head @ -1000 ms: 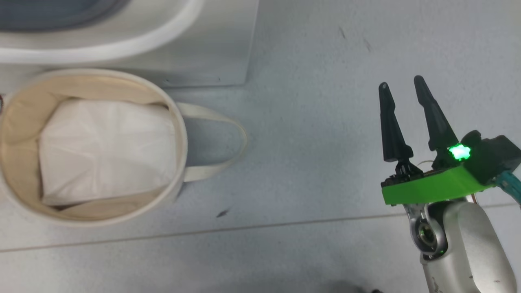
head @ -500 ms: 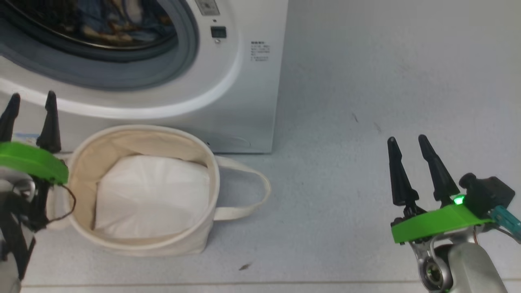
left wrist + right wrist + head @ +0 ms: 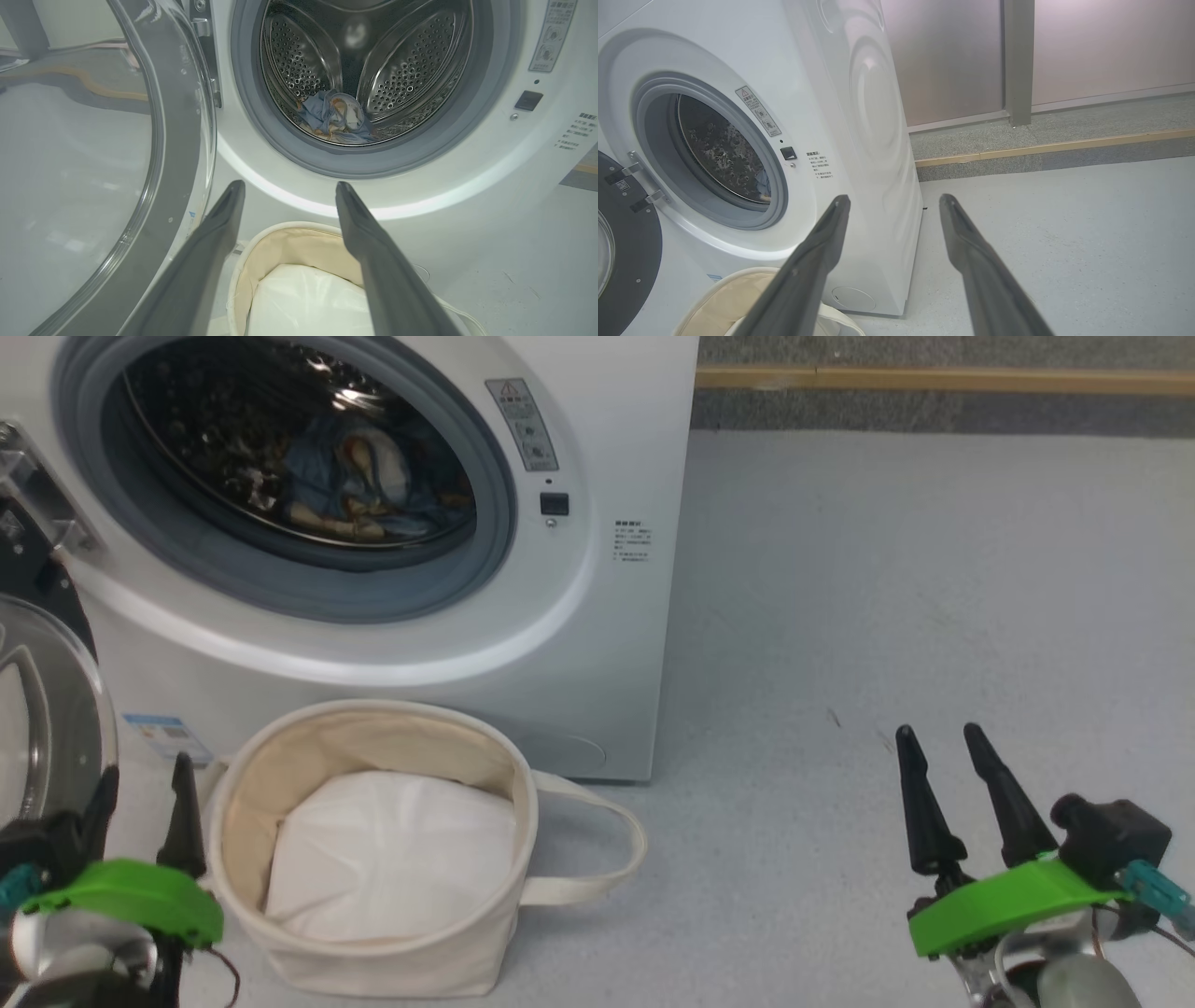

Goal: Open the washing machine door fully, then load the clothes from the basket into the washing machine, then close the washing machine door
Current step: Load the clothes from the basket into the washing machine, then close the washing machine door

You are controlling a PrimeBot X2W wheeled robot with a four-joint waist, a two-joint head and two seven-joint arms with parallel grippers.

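Clothes (image 3: 359,490) lie inside washing machine (image 3: 597,644); washing machine door (image 3: 51,709) stands open at its left. Basket (image 3: 373,957) sits just in front. Left gripper (image 3: 145,770) & right gripper (image 3: 938,732): fingers apart, empty.

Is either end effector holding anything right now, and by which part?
Nothing is held: the left end effector and the right end effector are both open and empty.

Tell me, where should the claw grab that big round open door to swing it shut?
Probably take the washing machine door by its wide rim, at the free edge opposite the hinges: an edge to pinch, unlike the bulging glass centre. The open left claw is nearest; come from the robot's left, behind the door.
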